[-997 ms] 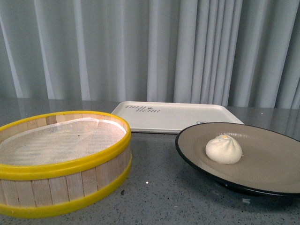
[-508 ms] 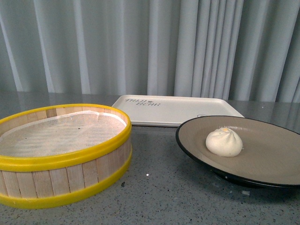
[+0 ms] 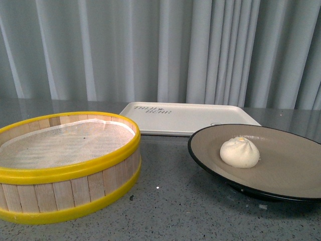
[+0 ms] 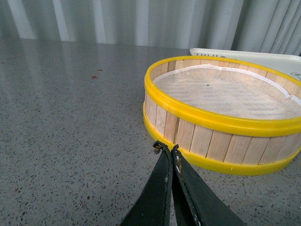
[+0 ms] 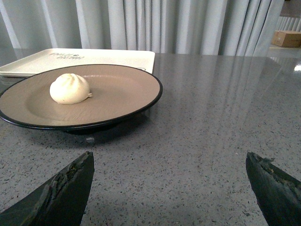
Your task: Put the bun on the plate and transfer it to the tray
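The cream-white bun (image 3: 239, 152) sits on the beige plate with a black rim (image 3: 296, 165) at the right; both also show in the right wrist view, the bun (image 5: 70, 89) left of centre on the plate (image 5: 131, 87). The cream tray (image 3: 190, 116) lies flat behind the plate, empty; it also shows in the right wrist view (image 5: 103, 57). My right gripper (image 5: 169, 160) is open, low over the table, short of the plate's near rim. My left gripper (image 4: 166, 149) is shut and empty, just in front of the steamer basket. Neither arm shows in the front view.
A yellow-rimmed wooden steamer basket (image 3: 70, 193) with a white cloth liner stands at the left, also in the left wrist view (image 4: 221, 123). Grey speckled tabletop (image 5: 211, 117) stretches right of the plate. Grey curtains (image 3: 160, 50) hang behind. A cardboard box (image 5: 288, 37) lies far off.
The front view has tilted slightly since the earliest picture, so everything sits a little higher in frame. Bun, plate, tray and basket have not moved on the table.
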You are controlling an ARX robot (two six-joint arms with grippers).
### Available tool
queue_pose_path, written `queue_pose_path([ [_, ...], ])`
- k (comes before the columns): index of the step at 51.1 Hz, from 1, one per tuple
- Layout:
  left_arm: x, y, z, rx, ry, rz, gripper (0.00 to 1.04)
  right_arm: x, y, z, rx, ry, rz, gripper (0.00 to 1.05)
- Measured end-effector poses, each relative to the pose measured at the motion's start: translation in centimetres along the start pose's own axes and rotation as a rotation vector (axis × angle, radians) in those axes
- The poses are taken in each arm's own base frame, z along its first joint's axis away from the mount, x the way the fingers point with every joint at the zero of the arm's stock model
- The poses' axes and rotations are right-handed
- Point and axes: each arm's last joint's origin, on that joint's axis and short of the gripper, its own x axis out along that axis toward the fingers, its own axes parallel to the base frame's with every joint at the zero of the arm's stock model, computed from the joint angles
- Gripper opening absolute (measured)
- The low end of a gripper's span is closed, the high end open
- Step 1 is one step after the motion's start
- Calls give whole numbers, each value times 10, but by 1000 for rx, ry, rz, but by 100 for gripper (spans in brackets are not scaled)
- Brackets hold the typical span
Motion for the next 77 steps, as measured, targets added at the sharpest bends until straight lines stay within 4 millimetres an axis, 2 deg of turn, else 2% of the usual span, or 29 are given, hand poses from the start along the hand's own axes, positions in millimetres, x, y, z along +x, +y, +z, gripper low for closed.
queue_pose_path([
  [52, -29, 0, -2, 0, 5, 0, 4, 0, 0, 0, 0, 0, 0, 96],
  [59, -29, 0, -2, 0, 4, 0, 21, 0, 0, 0, 0, 0, 0, 96],
  [65, -29, 0, -2, 0, 4, 0, 43, 0, 0, 0, 0, 0, 0, 96],
  [72, -29, 0, -2, 0, 4, 0, 75, 0, 0, 0, 0, 0, 0, 96],
  [77, -29, 0, -2, 0, 4, 0, 91, 0, 0, 0, 0, 0, 0, 96],
])
